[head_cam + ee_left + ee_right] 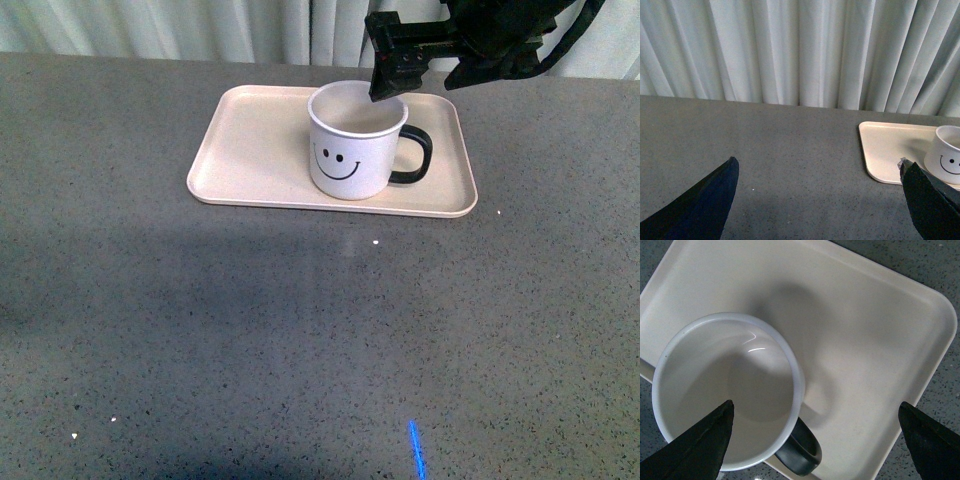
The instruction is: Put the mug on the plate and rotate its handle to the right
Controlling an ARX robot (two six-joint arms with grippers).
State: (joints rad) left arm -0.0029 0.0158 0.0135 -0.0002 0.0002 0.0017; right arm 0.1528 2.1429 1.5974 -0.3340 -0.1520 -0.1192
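Table [200, 330]: one mug [350, 150] on one plate [255, 140]; left end effector [817, 161], right end effector [816, 404] apart.

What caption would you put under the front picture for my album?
Smiley mug stands on the tray, handle pointing right, right end effector hovering above.

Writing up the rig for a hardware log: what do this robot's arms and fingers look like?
The right arm is black and boxy, with a black cable looping beside it. Its fingers are plain black wedges tapering to points. The left fingers match, with a faint blue sheen. No markings show.
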